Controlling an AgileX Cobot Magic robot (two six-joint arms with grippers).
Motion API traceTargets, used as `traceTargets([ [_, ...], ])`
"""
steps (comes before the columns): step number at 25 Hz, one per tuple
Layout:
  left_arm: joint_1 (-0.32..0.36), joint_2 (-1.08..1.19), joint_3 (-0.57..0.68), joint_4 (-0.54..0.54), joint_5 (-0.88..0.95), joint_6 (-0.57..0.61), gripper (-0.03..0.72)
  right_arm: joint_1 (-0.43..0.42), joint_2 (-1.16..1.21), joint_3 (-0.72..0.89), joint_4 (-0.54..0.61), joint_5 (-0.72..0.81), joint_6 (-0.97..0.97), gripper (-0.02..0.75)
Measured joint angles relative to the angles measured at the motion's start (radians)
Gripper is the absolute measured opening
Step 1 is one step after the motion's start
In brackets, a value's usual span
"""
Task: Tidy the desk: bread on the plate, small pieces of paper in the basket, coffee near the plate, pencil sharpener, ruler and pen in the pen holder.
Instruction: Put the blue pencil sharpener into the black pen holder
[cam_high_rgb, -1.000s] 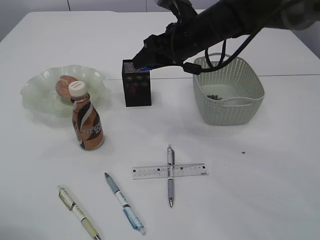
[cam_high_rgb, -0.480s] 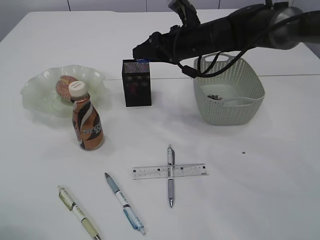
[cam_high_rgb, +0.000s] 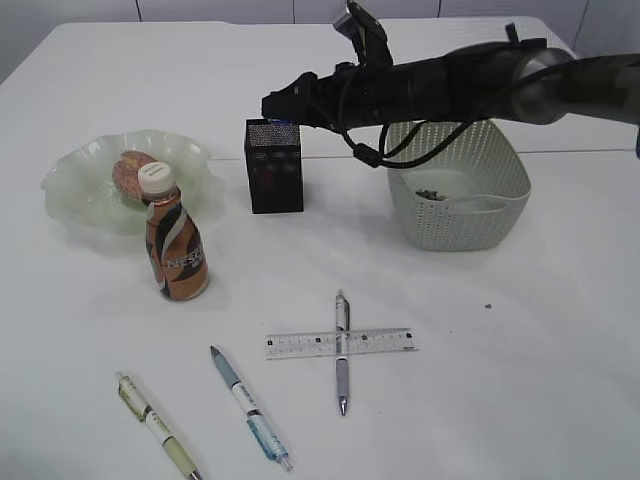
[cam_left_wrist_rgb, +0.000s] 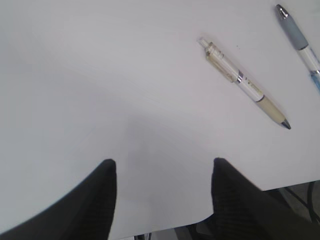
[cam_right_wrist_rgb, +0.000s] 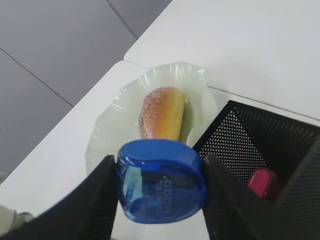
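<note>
right arm (cam_high_rgb: 470, 80): black, tubular, glossy | cables: black loops beneath | fingers (cam_right_wrist_rgb: 227, 205): matte black, broad, rounded tips

The desk (cam_high_rgb: 520, 380) is white. The plate (cam_high_rgb: 75, 185) is pale translucent green, the bread (cam_right_wrist_rgb: 161, 112) golden brown with a sugary dusting. The coffee bottle (cam_high_rgb: 176, 250) is brown with white swirls and a white cap. The pen holder (cam_high_rgb: 274, 170) is black mesh, something red inside. The basket (cam_high_rgb: 465, 215) is pale grey-green with a pattern of holes. The pencil sharpener (cam_right_wrist_rgb: 161, 181) is translucent blue. The ruler (cam_high_rgb: 340, 343) is clear with dark marks.
</note>
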Motion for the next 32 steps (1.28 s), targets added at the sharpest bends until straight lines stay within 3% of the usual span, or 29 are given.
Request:
traceTargets([
  [16,0.0,0.0,0.0,0.0,-0.006,0.0,0.442,0.0,0.07,-0.022,0.187,-0.091,-0.112,0.367],
  [32,0.0,0.0,0.0,0.0,-0.011,0.0,0.442,0.0,0.07,-0.024,0.21,-0.091,-0.114,0.375],
])
